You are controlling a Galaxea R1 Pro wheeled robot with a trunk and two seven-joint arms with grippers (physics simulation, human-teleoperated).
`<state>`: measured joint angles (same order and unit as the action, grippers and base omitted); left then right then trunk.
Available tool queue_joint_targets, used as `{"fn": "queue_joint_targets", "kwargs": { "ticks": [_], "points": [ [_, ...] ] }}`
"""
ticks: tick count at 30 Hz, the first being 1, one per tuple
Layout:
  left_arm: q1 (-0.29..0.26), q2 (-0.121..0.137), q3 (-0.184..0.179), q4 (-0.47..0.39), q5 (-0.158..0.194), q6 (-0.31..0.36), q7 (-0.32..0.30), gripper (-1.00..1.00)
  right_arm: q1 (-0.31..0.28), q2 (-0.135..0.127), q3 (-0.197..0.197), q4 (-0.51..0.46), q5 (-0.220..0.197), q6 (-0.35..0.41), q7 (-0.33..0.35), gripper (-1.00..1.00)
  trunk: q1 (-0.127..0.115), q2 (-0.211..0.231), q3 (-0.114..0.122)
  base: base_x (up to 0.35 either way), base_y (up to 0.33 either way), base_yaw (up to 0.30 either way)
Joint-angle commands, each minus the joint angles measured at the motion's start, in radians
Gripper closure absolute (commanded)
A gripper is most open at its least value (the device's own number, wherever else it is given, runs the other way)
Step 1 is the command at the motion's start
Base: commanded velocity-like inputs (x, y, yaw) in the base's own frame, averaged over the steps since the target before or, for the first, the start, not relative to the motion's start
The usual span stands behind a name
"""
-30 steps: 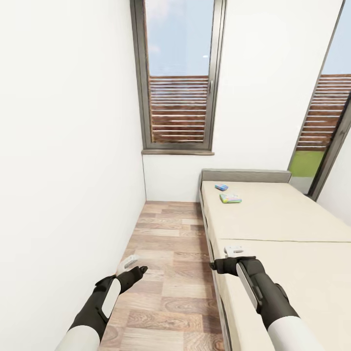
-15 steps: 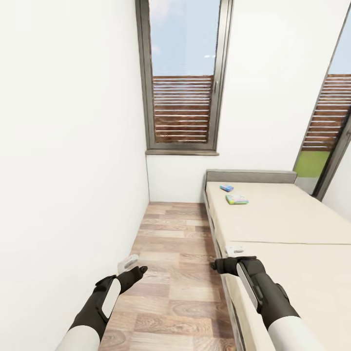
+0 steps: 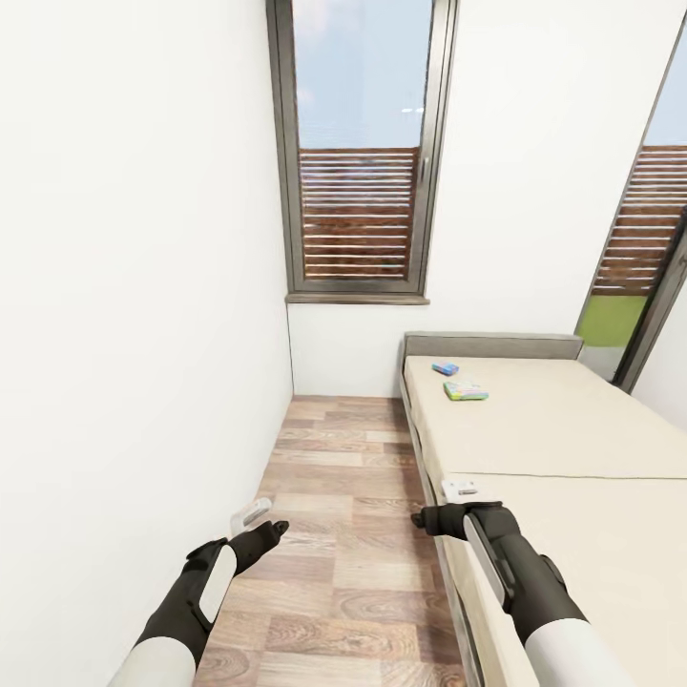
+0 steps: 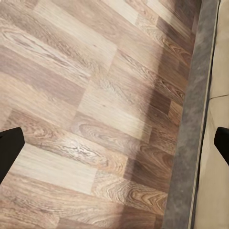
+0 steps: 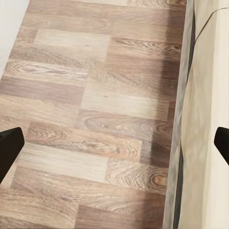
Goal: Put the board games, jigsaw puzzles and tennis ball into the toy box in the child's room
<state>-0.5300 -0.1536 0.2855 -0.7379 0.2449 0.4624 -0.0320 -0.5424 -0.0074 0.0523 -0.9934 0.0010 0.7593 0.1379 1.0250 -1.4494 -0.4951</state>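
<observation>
Both tools spread wide, empty: left tool point(image 3: 270, 529) over floor point(image 3: 334, 477), right tool point(image 3: 425, 520) at bed point(image 3: 534, 429) edge. Two board games point(image 3: 465, 390) lie near the headboard point(image 3: 491, 344). Roll alongside the bed first; reach only once close.

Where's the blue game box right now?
In the head view, the blue game lies on the bed near the headboard, just beyond the green-edged game.

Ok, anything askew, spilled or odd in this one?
Nothing stands out. Two board games lie flat on the bed near its headboard, apart from each other. Both grippers, left and right, are empty.
</observation>
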Motion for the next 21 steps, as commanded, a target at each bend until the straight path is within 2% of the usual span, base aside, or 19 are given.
{"fn": "queue_joint_targets", "kwargs": {
  "ticks": [1,21],
  "points": [
    [-0.001,-0.001,0.006,-0.001,0.004,0.007,-0.004,-1.00,-0.001,-0.001,0.000,-0.001,0.000,0.005,0.003,-1.00,0.000,-0.001,-0.001,0.002,0.004,0.000],
    [-0.001,-0.001,0.006,-0.001,0.004,0.007,-0.004,-1.00,0.000,-0.002,-0.004,-0.003,-0.005,0.006,0.003,-1.00,0.000,-0.001,-0.001,0.008,0.015,0.000]
  ]
}}
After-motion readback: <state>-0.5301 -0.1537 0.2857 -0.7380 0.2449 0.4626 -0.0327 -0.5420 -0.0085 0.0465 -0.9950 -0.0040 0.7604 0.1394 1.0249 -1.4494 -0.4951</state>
